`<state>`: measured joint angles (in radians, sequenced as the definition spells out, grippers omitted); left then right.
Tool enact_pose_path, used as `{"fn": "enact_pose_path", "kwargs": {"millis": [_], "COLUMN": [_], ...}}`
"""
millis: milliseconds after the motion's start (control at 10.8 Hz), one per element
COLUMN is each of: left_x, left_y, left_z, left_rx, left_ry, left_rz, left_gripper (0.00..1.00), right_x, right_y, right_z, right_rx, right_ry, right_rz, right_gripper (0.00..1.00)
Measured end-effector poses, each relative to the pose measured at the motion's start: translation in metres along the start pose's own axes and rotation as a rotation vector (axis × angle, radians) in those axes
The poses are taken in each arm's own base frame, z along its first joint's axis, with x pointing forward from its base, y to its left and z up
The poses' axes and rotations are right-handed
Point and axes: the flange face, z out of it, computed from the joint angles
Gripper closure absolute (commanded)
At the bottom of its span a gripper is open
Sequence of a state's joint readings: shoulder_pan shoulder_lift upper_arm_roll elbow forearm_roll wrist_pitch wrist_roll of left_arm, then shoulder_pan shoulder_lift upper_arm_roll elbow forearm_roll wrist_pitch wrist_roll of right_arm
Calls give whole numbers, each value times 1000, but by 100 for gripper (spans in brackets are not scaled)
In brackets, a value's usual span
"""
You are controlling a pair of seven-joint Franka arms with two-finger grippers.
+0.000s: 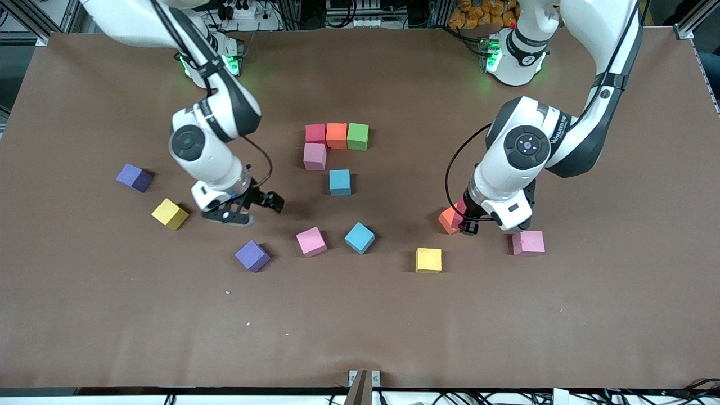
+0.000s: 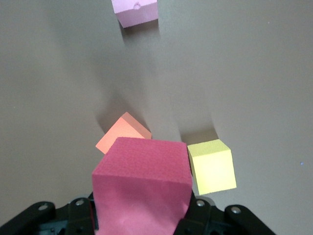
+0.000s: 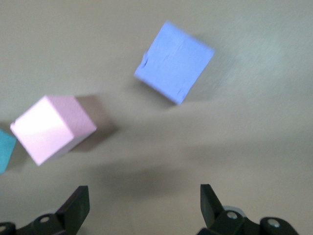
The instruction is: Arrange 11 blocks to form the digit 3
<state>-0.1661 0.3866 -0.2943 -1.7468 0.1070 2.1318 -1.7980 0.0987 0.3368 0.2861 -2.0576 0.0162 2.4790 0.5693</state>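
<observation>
A row of red [image 1: 315, 133], orange [image 1: 337, 135] and green [image 1: 358, 136] blocks lies mid-table, with a pink block [image 1: 314, 156] and a blue block [image 1: 340, 182] nearer the camera. My left gripper [image 1: 466, 219] [image 2: 142, 218] is shut on a red block [image 2: 142, 186] [image 1: 461, 207], hanging high above an orange block [image 1: 449, 220] [image 2: 122, 134]. My right gripper [image 1: 256, 209] [image 3: 144, 205] hangs open and empty over bare mat beside a purple block [image 1: 252, 256] [image 3: 173, 61].
Loose blocks lie around: purple [image 1: 134, 178] and yellow [image 1: 170, 214] toward the right arm's end, pink [image 1: 311, 241] [image 3: 51, 127] and blue [image 1: 359, 237] in the middle, yellow [image 1: 428, 260] [image 2: 212, 166] and pink [image 1: 527, 243] [image 2: 134, 12] near the left gripper.
</observation>
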Motion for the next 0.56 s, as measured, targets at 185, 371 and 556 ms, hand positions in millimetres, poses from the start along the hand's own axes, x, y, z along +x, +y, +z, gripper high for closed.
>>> {"fn": "enact_pose_path", "kwargs": {"millis": [185, 371, 556], "left_x": [17, 39, 52], "left_y": [3, 11, 17], "left_z": [8, 8, 8], "left_rx": [12, 7, 0], "left_ry": [-1, -4, -8], "left_rz": [-28, -62, -83], "left_gripper": [94, 94, 94], "right_x": [21, 36, 33], "right_y": [5, 9, -6], "right_z": [-3, 9, 23], "right_rx": [-2, -2, 0], "right_ry": [-3, -13, -29], "right_rz": [25, 43, 23], "right_gripper": [0, 0, 0]}}
